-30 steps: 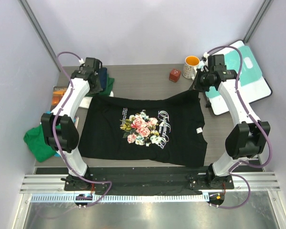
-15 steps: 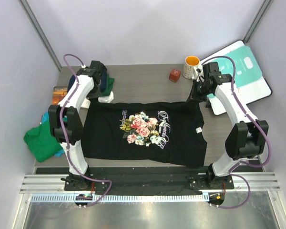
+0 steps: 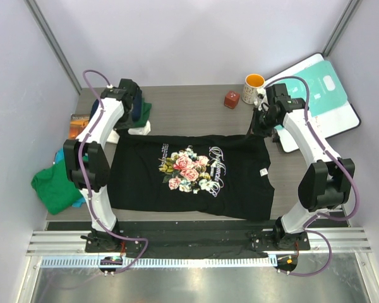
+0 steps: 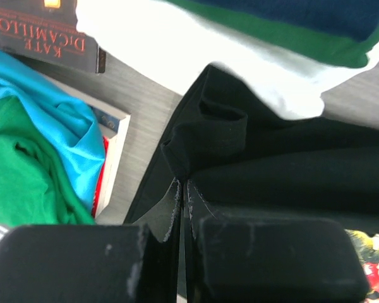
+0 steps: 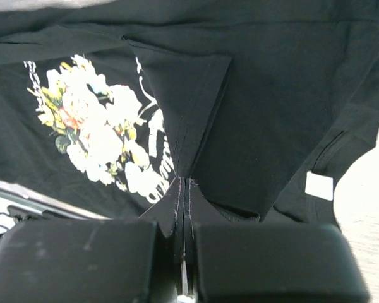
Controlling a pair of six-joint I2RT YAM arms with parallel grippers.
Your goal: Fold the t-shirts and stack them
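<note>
T-shirt [image 3: 189, 180] spread on grey tabletop [image 3: 189, 107].

Black t-shirt [image 4: 271, 164] edge tight between left gripper [image 4: 183, 218] fingers, green t-shirt [image 4: 19, 170] nearby.

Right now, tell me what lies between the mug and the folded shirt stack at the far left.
A small red cube sits just left of the mug. From there to the folded stack the grey tabletop is bare. The top view shows it.

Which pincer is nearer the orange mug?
Right. The right pincer grips a corner of the black shirt close by the mug; the left pincer holds the opposite corner, far across the table.
</note>
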